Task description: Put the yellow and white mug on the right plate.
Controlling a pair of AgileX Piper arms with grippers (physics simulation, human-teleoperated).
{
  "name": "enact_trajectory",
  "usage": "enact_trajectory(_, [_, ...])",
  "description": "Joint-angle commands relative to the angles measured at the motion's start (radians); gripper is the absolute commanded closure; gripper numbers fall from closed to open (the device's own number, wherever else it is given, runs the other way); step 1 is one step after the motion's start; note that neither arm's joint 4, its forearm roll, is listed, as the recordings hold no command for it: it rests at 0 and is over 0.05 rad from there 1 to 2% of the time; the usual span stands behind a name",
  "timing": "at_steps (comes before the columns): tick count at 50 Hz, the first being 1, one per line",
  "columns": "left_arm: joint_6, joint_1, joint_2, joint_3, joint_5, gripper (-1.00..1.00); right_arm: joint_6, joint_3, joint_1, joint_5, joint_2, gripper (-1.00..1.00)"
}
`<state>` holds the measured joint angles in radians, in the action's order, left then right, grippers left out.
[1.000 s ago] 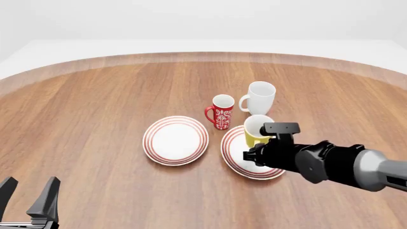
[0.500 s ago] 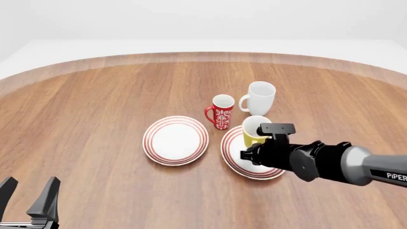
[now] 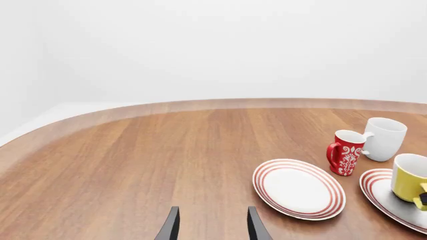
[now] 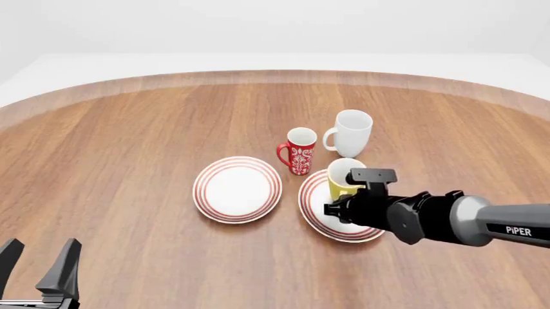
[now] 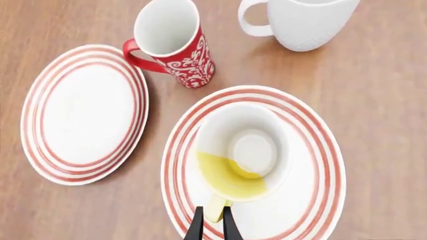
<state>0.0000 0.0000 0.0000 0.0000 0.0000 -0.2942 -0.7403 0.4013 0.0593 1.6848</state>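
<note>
Surface (image 4: pixel 129 129): brown wood.
Right plate (image 4: pixel 315 212): carries the upright yellow and white mug (image 4: pixel 341 180).
Right end effector (image 5: pixel 213 224): narrow, fingers pinching the mug's handle.
Left end effector (image 3: pixel 212 226): wide, holding nothing, well apart from the plates.

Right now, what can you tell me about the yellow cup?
The yellow and white mug is a smooth, glossy cylinder, white above and yellow below on the outside, white inside, and empty. It stands upright on the right plate, toward the side nearest the red patterned mug, not touching it. Its yellow handle sticks out toward the right gripper, whose thin black fingers are shut on it.
</note>
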Motion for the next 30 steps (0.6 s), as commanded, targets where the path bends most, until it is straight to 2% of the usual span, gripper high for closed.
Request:
enact_trajectory(1, [0.0, 0.0, 0.0, 0.0, 0.0, -1.0, -0.007, 0.001, -0.008, 0.017, 0.021, 1.0])
enact_trajectory(19, [0.0, 0.0, 0.0, 0.0, 0.0, -1.0, -0.024, 0.018, 0.01, 0.043, 0.048, 1.0])
enact_trajectory(20, [0.0, 0.0, 0.0, 0.0, 0.0, -1.0, -0.02, 0.019, 0.007, 0.043, 0.048, -1.0])
enact_trajectory(30, [0.0, 0.0, 0.0, 0.0, 0.0, -1.0, -0.007, 0.067, 0.008, 0.018, -0.009, -1.0])
